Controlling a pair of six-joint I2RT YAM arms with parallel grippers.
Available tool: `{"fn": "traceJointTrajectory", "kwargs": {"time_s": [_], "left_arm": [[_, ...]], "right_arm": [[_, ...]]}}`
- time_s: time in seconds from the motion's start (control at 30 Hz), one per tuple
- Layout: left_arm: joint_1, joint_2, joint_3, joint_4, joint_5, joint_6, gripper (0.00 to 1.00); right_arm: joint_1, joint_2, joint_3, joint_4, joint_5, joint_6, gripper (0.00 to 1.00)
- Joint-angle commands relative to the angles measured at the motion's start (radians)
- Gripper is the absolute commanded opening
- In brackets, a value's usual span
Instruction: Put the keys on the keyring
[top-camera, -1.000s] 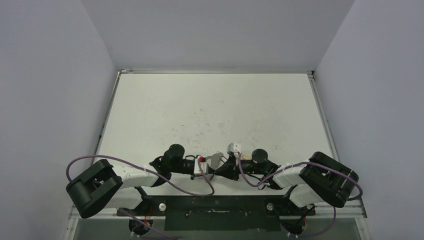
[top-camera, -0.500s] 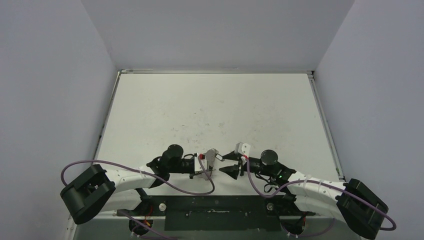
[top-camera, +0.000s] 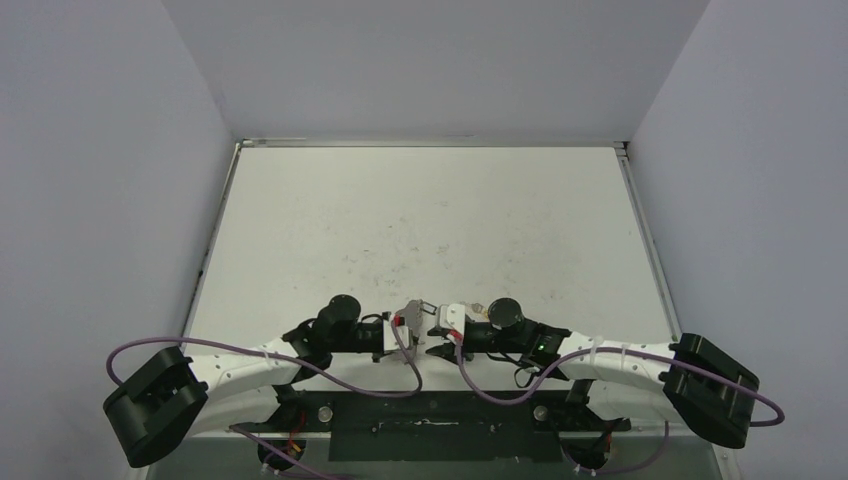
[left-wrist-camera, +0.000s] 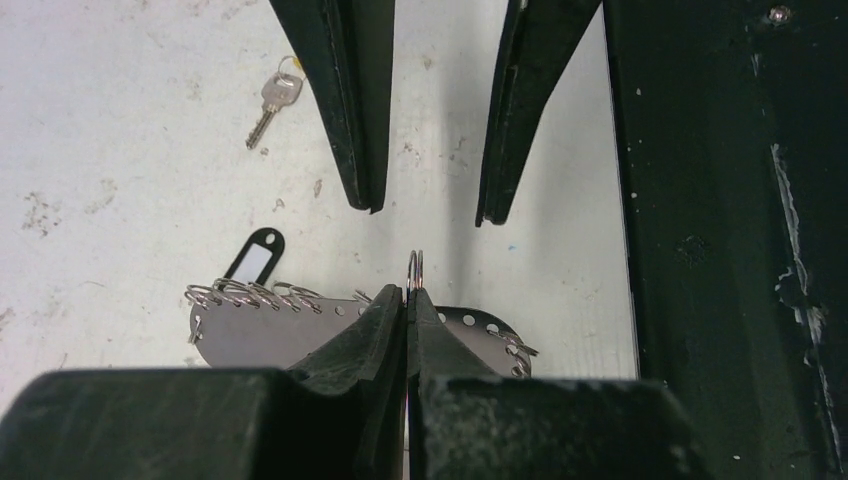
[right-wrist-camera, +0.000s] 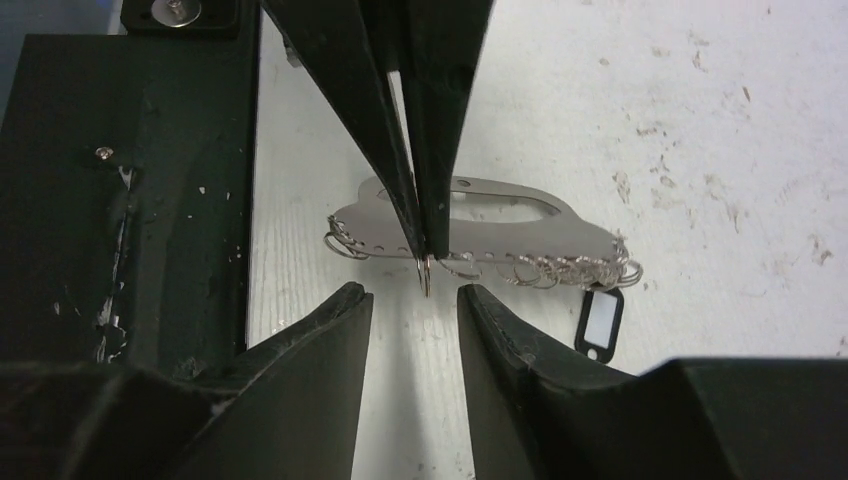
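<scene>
You are working over a scuffed white table (top-camera: 420, 220) boxed in by pale grey walls (top-camera: 100, 150), with both arms folded in towards each other just ahead of the black mounting plate (left-wrist-camera: 720, 250) at the near edge.

Your left gripper (left-wrist-camera: 408, 292) has its fingers pressed flat together, no gap between them. They pinch one small ring (left-wrist-camera: 414, 268), which stands upright and pokes out just past the tips. That ring sits in line with the row of little rings along the edge of the keyring (right-wrist-camera: 580, 235), the flat grey plate with a long slot in it. From the left wrist, the plate spreads to both sides directly under the fingers. You cannot tell from these views whether it rests on the table or hangs a little above it.

Your right gripper (right-wrist-camera: 412, 290) faces the left one tip to tip. Its fingers stand moderately apart and hold nothing. The pinched ring is just in front of the gap between them, not touching either finger.

A black tag (right-wrist-camera: 601, 318) with a white window hangs from the rings at the end of the plate, off to one side of both pairs of fingers.

One loose silver key (left-wrist-camera: 270, 100) lies on the table beyond the right fingers, well apart from the keyring.
</scene>
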Motion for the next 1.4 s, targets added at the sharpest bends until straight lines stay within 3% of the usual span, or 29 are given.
{"fn": "traceJointTrajectory", "kwargs": {"time_s": [0.0,0.27,0.67,0.9,1.17,1.3,1.37], "left_arm": [[-0.009,-0.015,0.058,-0.065,-0.023,0.009,0.0],[-0.012,-0.015,0.07,-0.068,-0.02,-0.002,0.0],[-0.015,-0.017,0.066,-0.049,-0.009,-0.011,0.0],[-0.016,-0.024,0.06,-0.04,0.002,-0.015,0.0],[-0.016,-0.065,0.006,0.032,0.008,-0.016,0.0],[-0.017,-0.09,-0.005,0.029,0.001,-0.011,0.0],[-0.018,-0.1,-0.008,0.025,-0.002,-0.01,0.0]], "right_arm": [[0.056,0.025,0.103,-0.11,0.1,-0.12,0.35],[0.108,0.108,0.185,-0.238,0.13,-0.21,0.34],[0.157,0.214,0.232,-0.217,0.197,-0.226,0.26],[0.166,0.235,0.228,-0.155,0.199,-0.218,0.33],[0.161,0.229,0.12,0.076,0.18,-0.146,0.33],[0.161,0.223,0.085,0.136,0.173,-0.118,0.29],[0.16,0.217,0.08,0.139,0.176,-0.117,0.21]]}}
